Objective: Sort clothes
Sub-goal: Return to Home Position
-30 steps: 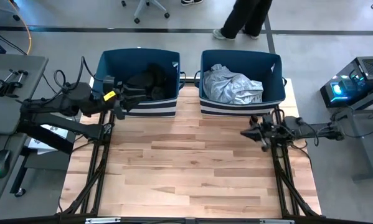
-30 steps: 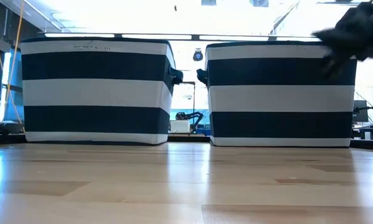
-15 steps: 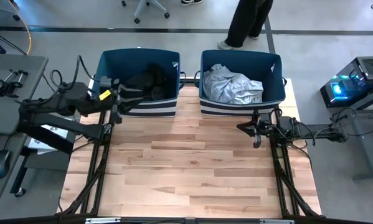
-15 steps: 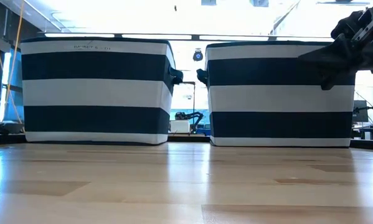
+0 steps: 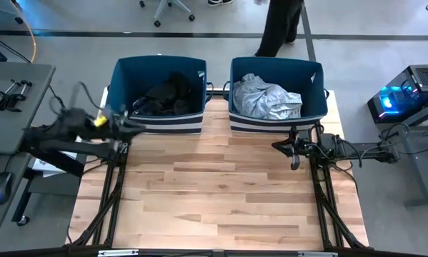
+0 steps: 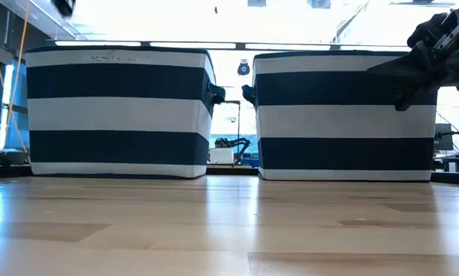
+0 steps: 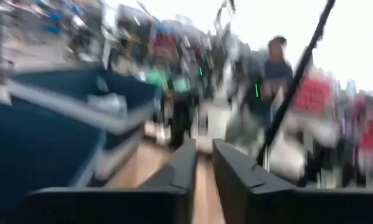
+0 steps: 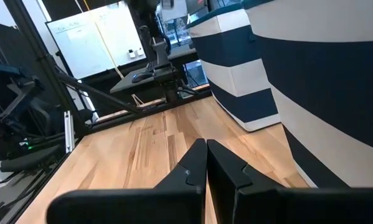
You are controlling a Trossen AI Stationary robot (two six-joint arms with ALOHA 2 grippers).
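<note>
Black garments in left navy striped fabric bin, grey garment in right bin, upper centre. Left gripper fingers slightly parted; right gripper fingers pressed together. Homing: retract clear of bin rims.

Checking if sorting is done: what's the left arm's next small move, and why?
Probably draw the left gripper, beside the left bin, back to rest like the right gripper waiting on the right: dark clothes and grey garment lie binned, none on the table.
</note>
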